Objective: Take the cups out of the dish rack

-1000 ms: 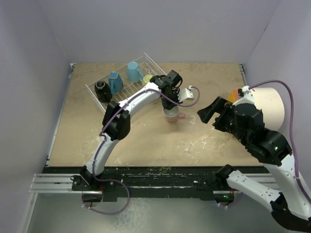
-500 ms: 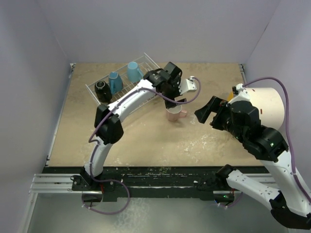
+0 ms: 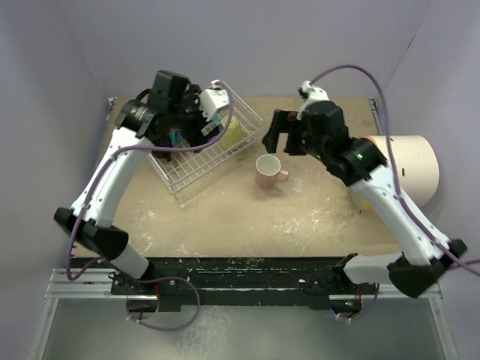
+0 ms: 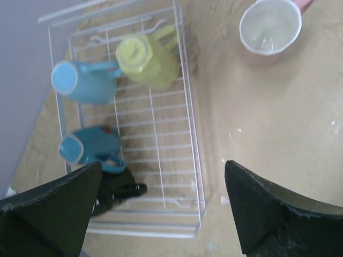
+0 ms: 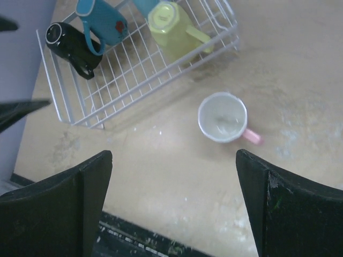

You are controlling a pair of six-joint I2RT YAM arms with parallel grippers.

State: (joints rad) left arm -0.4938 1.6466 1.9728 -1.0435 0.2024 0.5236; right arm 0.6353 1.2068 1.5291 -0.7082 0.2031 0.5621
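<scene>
Plainly, left fingers and right fingers spread empty; cream cylinder lies right of pink cup

The dish rack sits on the far left part of the table, askew to its edges. Four mugs stand in it upside down, three in a row along the long side that faces away from the rest of the table, the rightmost nearer the other long side. The leftmost mug is at one end, with the second mug close against it. The third mug comes next, and the rightmost mug is just beside that. A fifth mug stands upright on the table, right of the rack and near it. The cylinder lies at the table's right edge, well apart from that mug.
</scene>
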